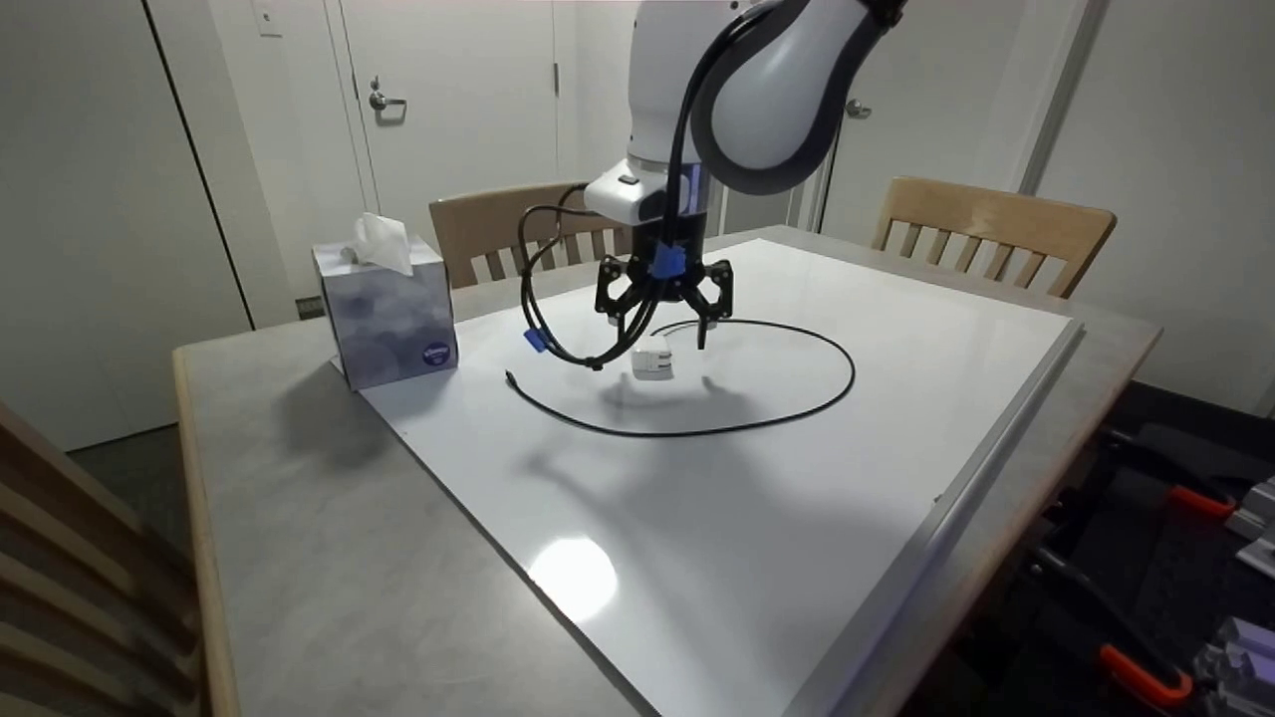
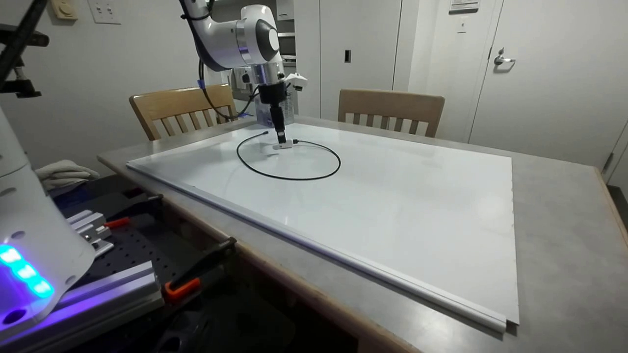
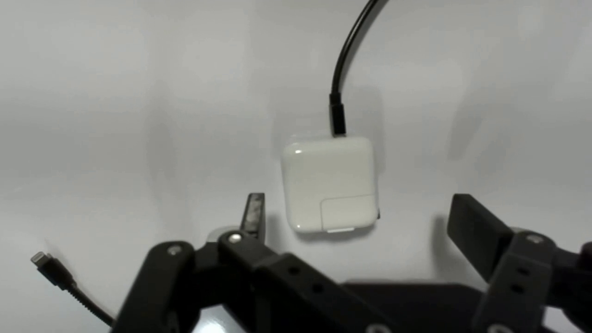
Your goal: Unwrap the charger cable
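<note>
The charger cable lies in a wide open loop on the white board, its black cord (image 1: 677, 434) showing uncrossed in both exterior views (image 2: 294, 179). Its white cube-like plug (image 3: 330, 180) lies flat, with one cord end (image 3: 346, 46) plugged into its far edge in the wrist view. The plug also shows in both exterior views (image 1: 652, 359) (image 2: 283, 145). The cord's free connector end (image 3: 53, 270) lies at the wrist view's lower left. My gripper (image 3: 358, 196) is open just above the board; the plug lies between its fingers, nearer the left one, without visible contact.
The white board (image 1: 847, 558) with a raised metal rail (image 2: 314, 240) along one edge covers much of the grey table (image 1: 329, 558). A blue-purple tissue box (image 1: 393, 319) stands at a board corner. Wooden chairs (image 2: 390, 105) surround the table. Arm cables (image 1: 568, 354) hang beside the gripper.
</note>
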### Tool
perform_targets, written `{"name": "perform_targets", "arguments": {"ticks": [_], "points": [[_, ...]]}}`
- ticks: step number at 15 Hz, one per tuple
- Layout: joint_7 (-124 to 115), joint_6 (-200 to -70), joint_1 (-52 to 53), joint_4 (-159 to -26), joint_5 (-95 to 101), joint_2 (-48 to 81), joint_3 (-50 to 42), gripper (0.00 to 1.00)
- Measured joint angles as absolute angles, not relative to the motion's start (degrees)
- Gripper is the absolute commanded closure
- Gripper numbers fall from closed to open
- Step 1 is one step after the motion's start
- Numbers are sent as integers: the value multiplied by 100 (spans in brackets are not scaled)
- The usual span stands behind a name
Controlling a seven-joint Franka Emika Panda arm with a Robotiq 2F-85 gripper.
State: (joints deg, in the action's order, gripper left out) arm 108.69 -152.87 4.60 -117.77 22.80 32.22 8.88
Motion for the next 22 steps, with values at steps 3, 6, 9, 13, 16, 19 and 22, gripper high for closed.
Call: {"name": "perform_targets", "arguments": {"ticks": [3, 6, 9, 13, 16, 19, 22], "points": [[10835, -15315, 461, -11761, 2280, 3342, 882, 25], [10751, -15318, 494, -11757, 2289, 3375, 836, 41], [10605, -15318, 553, -11737, 2318, 3375, 770, 62], [10368, -15314, 673, -11702, 2474, 3375, 647, 72], [10215, -15303, 746, -11682, 2656, 3375, 567, 72], [9835, -15294, 798, -11629, 2678, 3375, 483, 72], [8899, -15317, 867, -11612, 2678, 3374, 287, 47]]}}
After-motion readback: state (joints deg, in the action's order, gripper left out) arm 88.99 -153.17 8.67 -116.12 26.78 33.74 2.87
